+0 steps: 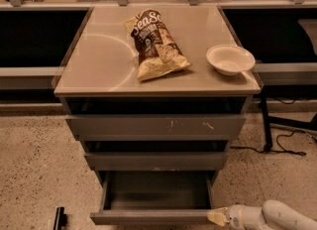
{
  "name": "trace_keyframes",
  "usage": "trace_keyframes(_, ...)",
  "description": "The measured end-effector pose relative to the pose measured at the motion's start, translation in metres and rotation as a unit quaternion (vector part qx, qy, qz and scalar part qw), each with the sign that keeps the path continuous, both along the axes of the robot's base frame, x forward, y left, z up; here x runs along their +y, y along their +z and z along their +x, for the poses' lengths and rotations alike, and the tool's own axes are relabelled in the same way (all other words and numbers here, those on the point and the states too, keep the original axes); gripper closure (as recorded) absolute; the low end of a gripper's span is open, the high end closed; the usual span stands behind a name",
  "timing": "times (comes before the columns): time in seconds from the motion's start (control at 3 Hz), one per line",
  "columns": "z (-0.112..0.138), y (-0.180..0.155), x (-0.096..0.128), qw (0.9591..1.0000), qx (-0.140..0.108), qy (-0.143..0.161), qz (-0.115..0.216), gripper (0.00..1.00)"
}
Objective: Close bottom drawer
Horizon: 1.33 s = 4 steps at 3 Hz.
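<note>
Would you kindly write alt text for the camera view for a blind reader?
The bottom drawer of a grey cabinet stands pulled out, the end effector at its front's right end. A chip bag and white bowl sit on top.

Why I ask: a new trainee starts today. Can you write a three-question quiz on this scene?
1. Fill in: on the cabinet top, right of the chip bag, sits a white ____.
2. True or false: the bottom drawer is shut.
3. Where is the tool? A: over the chip bag. B: low down, at the right end of the bottom drawer's front. C: on the cabinet top.

Key: 1 bowl; 2 false, it stands pulled out; 3 B.
</note>
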<state>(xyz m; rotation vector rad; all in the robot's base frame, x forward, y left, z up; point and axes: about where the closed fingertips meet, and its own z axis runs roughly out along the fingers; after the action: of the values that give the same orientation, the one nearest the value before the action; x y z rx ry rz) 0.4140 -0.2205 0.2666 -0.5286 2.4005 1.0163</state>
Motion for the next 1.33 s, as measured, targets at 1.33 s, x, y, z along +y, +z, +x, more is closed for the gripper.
trace_keyframes(1.33, -0.016, -0.056, 0.003, 0.9983, 0.044, -0.025, 0.027, 1.0)
